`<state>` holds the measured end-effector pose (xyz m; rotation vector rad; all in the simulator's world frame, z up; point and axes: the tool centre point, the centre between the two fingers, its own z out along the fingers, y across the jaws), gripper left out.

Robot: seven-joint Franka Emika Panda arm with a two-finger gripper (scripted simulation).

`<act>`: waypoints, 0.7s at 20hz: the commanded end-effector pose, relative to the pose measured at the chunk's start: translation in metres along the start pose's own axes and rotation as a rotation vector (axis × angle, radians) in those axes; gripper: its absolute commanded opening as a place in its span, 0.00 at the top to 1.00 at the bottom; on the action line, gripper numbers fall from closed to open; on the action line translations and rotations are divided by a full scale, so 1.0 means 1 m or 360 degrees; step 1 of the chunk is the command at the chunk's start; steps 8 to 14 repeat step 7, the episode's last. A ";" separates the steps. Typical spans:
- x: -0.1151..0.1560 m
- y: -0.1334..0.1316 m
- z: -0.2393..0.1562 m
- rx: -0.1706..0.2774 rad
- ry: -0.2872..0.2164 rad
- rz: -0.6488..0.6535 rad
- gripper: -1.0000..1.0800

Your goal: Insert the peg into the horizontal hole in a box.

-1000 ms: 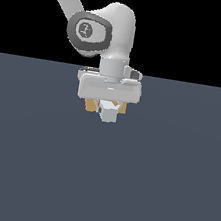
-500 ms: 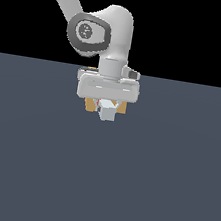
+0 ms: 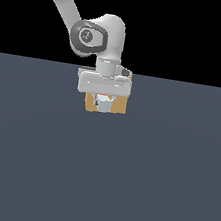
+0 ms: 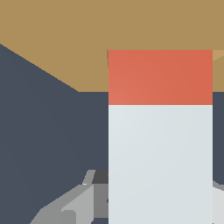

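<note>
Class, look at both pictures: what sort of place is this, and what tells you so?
Most likely a bare simulated test scene, not a real room: a flat, featureless grey floor under a plain black backdrop, with only a robot arm's pincer, a red-and-white peg and a tan box.

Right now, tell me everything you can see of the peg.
The peg is a long square-section bar, smooth and matte, with a pale grey-white body and a red-orange front section. In the wrist view it runs straight out from the gripper towards the tan box, its red-orange end meeting the box face; how far it has entered the hole cannot be told. In the exterior view only its pale end shows below the gripper, in front of the box. The gripper's fingers appear closed on it.
</note>
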<state>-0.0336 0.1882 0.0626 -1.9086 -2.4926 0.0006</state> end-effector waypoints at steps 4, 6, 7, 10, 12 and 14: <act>0.020 0.002 -0.002 -0.0007 0.0000 0.0003 1.00; 0.021 0.003 -0.002 -0.0007 0.0000 0.0003 1.00; 0.021 0.003 -0.002 -0.0007 0.0000 0.0003 1.00; 0.021 0.003 -0.002 -0.0007 0.0000 0.0003 1.00; 0.021 0.003 -0.002 -0.0007 0.0000 0.0003 1.00; 0.021 0.003 -0.002 -0.0007 0.0000 0.0003 1.00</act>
